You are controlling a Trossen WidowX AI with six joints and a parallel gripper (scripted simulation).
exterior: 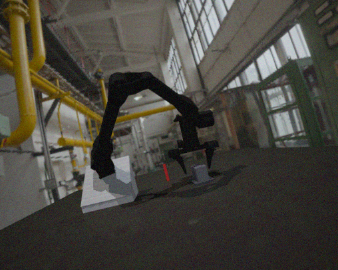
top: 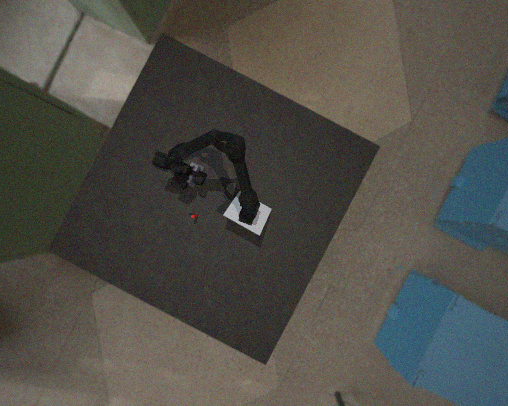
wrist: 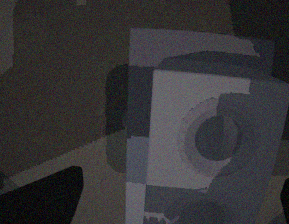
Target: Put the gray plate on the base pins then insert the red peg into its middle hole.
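On dark matting, the red peg (top: 194, 216) (exterior: 166, 172) stands upright, its long axis vertical, the claw (top: 190, 178) (exterior: 197, 169) spread wide.

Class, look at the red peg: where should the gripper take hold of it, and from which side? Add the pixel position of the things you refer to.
Probably its upper part, from above: the red peg (top: 194, 216) (exterior: 166, 172) is slim and stands upright, so the gripper (exterior: 198, 170) could close across it, leaving its lower end free for the hole.

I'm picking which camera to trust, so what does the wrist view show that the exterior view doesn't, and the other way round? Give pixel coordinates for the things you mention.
Only wrist: the round hole in the gray plate's (exterior: 201, 173) (wrist: 167, 125) face.

Only exterior: the upright red peg (exterior: 166, 172) and the white block (exterior: 92, 196) under the arm.

Both: the plate and the open pincer's (exterior: 197, 170) (wrist: 182, 195) fingers.
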